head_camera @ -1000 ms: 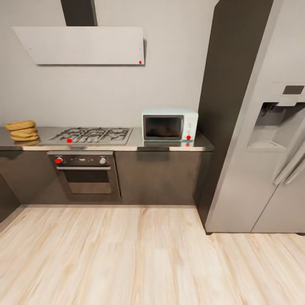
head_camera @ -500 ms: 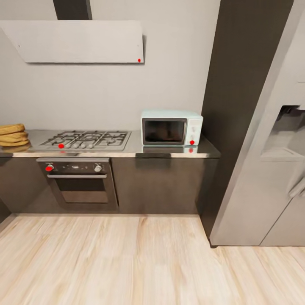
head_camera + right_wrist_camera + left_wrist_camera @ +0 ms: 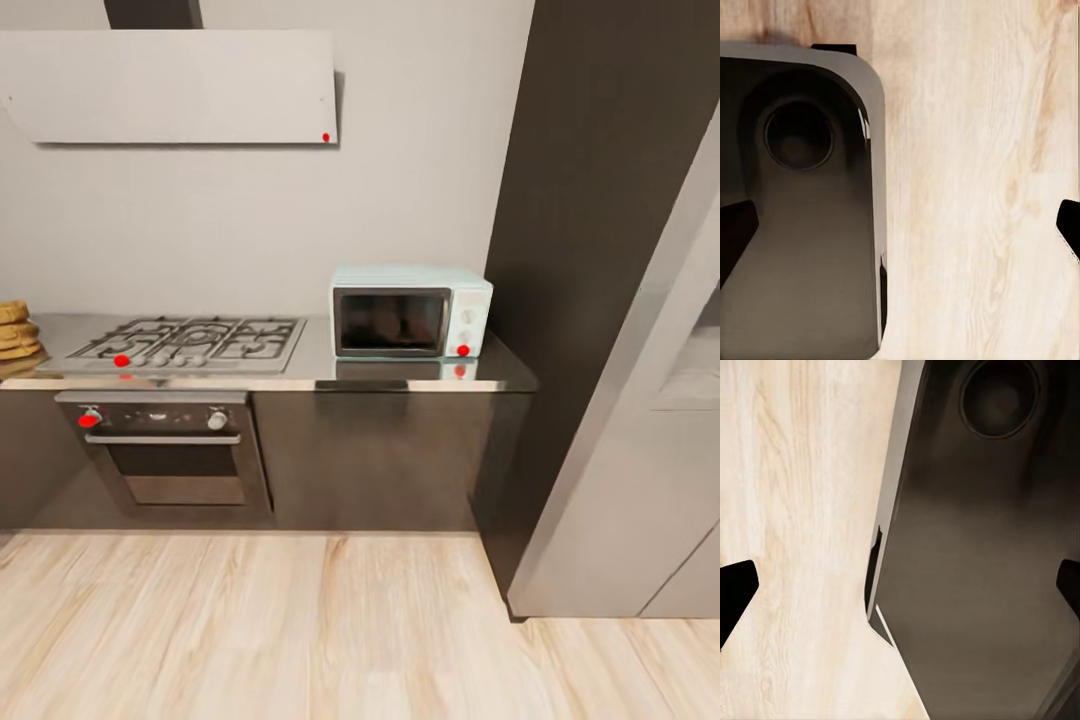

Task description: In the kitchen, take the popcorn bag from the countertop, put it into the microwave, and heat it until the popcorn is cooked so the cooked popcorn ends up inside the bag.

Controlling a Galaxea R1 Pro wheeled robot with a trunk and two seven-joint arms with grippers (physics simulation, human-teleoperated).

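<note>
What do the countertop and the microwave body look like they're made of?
The countertop looks like polished grey metal: it mirrors the microwave's base and red dot. The microwave body looks like smooth pale mint painted metal or plastic, which one unclear, with a dark glossy glass door.

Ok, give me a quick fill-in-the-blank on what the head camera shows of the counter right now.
1. The microwave stands on the countertop with its door ____.
2. The gas hob lies to the ____ of the microwave in the head view.
3. The popcorn bag sits at the view's far ____ edge.
4. Below the hob is a built-in ____.

Missing words: shut; left; left; oven
</note>
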